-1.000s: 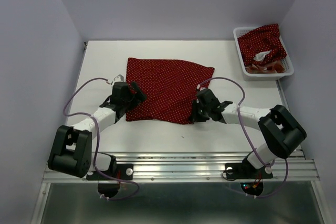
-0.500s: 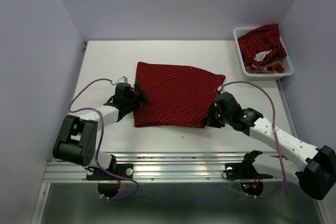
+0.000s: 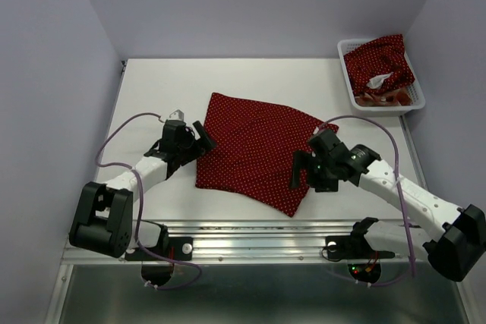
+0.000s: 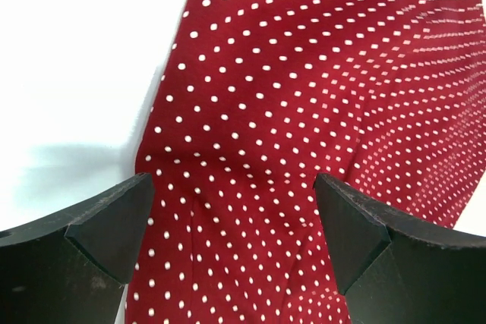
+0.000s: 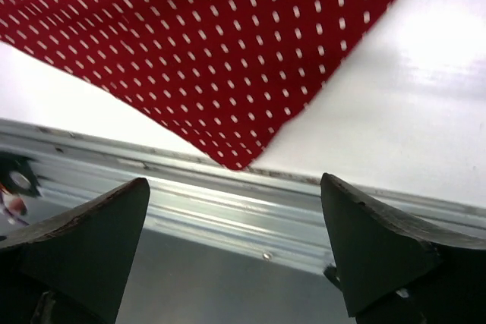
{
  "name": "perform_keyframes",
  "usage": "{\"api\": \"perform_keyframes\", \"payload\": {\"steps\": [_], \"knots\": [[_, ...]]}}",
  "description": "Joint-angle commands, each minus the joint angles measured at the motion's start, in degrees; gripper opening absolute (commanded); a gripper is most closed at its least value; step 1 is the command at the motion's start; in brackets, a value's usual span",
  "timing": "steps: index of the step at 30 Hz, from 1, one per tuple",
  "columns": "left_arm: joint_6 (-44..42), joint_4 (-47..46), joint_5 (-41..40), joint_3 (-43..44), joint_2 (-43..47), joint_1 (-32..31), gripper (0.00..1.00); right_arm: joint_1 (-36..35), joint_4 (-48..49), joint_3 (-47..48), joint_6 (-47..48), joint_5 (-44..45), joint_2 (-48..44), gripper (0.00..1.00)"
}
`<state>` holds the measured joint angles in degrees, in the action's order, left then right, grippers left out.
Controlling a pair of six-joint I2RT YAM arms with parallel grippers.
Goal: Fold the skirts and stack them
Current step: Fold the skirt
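The dark red polka-dot skirt [image 3: 258, 149] is lying flat mid-table, skewed, one corner pointing toward the near edge. The left gripper [image 3: 203, 138] is straddling its left edge with jaws apart. The right gripper [image 3: 296, 171] is gaping wide just over that near corner.

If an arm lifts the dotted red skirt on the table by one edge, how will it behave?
Probably floppy: the skirt lies flat with soft creases, so it should sag. Likely light, being thin, and may slide over the smooth table.
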<state>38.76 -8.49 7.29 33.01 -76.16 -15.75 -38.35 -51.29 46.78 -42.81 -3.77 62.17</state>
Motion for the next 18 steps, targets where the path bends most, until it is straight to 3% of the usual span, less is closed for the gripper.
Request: {"api": "perform_keyframes", "payload": {"steps": [1,8,18], "knots": [[-3.0,2.5,-0.3,2.9,4.0,0.0,0.99,-0.5,1.4,5.2,3.6,8.9,2.0,1.00],[-5.2,4.0,0.8,6.0,2.5,-0.2,0.99,0.1,12.6,4.9,1.8,15.9,8.2,1.00],[-5.0,1.5,2.0,7.9,-5.4,-4.4,0.99,9.9,23.8,2.8,6.5,11.2,21.6,1.00]]}}
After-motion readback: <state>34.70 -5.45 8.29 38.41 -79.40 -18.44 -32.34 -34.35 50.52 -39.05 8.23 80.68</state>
